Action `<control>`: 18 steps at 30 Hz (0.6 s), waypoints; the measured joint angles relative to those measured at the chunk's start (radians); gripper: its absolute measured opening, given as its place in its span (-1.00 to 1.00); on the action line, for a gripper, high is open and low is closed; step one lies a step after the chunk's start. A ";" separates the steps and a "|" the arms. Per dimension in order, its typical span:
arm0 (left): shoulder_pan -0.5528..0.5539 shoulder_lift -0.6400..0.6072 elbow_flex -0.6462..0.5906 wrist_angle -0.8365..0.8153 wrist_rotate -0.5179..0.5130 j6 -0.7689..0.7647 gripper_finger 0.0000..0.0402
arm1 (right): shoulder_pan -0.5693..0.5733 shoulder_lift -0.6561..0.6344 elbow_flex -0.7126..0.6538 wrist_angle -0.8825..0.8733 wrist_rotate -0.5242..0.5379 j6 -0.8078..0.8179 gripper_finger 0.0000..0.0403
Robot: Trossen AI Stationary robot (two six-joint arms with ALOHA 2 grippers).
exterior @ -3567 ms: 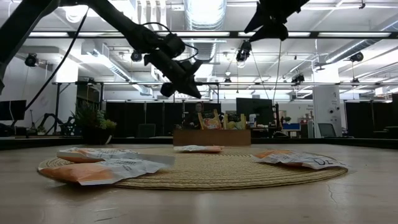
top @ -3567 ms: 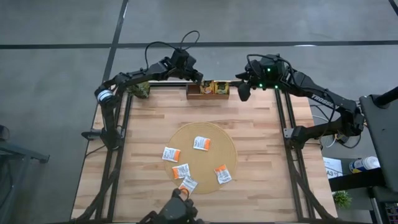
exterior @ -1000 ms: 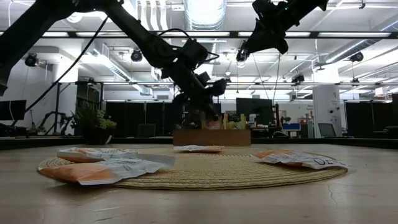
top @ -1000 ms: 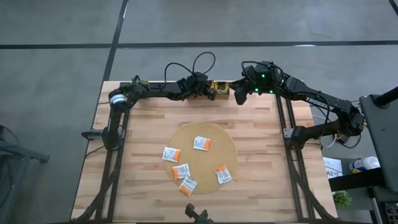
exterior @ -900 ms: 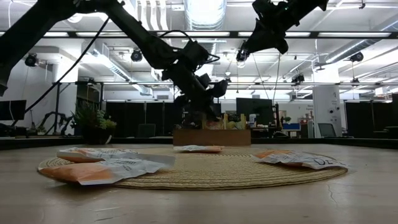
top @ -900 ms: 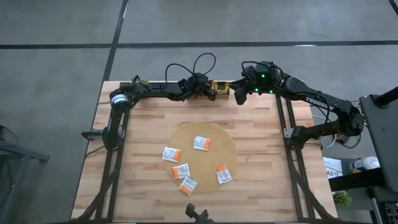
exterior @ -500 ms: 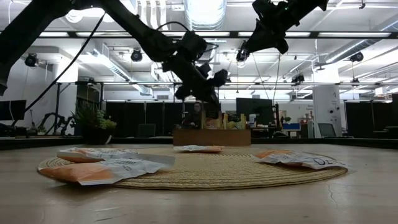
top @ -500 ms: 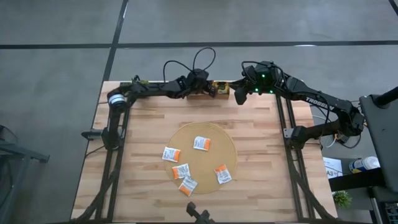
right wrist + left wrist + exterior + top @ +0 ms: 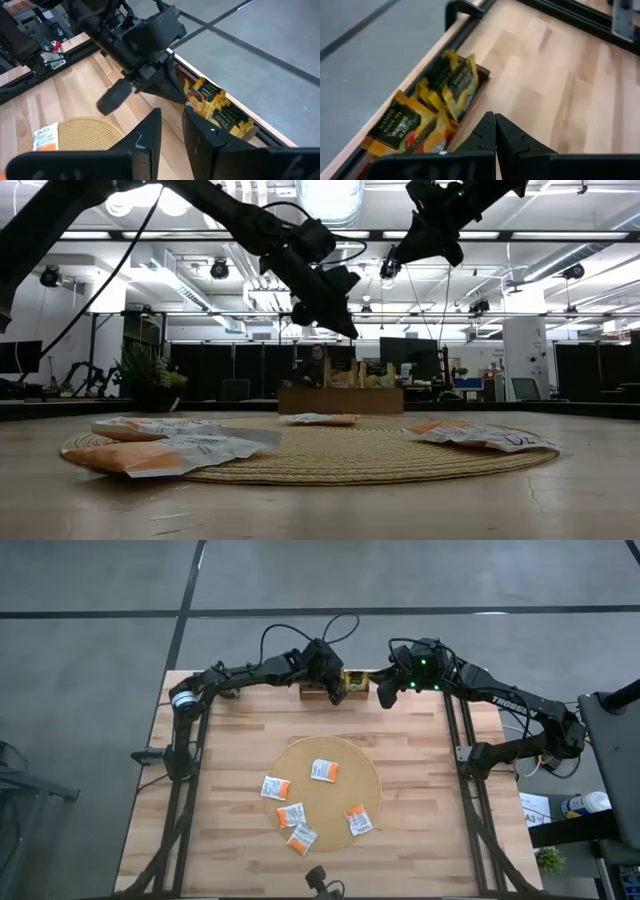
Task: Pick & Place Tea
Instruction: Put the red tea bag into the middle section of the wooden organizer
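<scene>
Five tea bags (image 9: 324, 770) lie flat on the round woven mat (image 9: 370, 780) in the middle of the wooden table (image 9: 230, 790). One sits near the mat's far side, one on its left part, two close together near the front edge (the front one hangs a little over the rim), and one on the right part. Only the two near the front edge touch each other, as far as I can tell from above.

More tea bags, dark green with yellow (image 9: 454, 85) and orange ones (image 9: 400, 125), stand packed on edge in the small wooden tray (image 9: 345, 692). The tray sits right at the table's far edge, with the grey floor just behind it.

The left gripper (image 9: 335, 695) hangs in the air over the tray's left part. Its two fingers (image 9: 492, 132) are pressed tight together with nothing between them. In the low view it floats well above the tray (image 9: 340, 398).

The right gripper (image 9: 387, 692) hangs just beside the tray's right end, also up in the air. Its fingers (image 9: 150, 131) stand a little apart, with a narrow gap and nothing in it.

There is lots of bare wood all around the mat, on the left, the right and the far side between mat and tray. Black rails (image 9: 190, 770) run along both side edges of the table.
</scene>
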 joint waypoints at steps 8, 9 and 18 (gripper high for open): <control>0.061 0.038 0.002 -0.039 0.043 0.094 -1.00 | 0.000 0.000 0.000 -0.005 0.000 -0.034 -0.60; 0.066 0.041 0.002 -0.039 0.044 0.102 -1.00 | 0.000 0.000 0.000 -0.005 0.000 -0.034 -0.59; 0.075 0.086 0.002 -0.031 0.074 0.195 -1.00 | 0.000 0.000 0.000 -0.005 0.001 -0.048 -0.59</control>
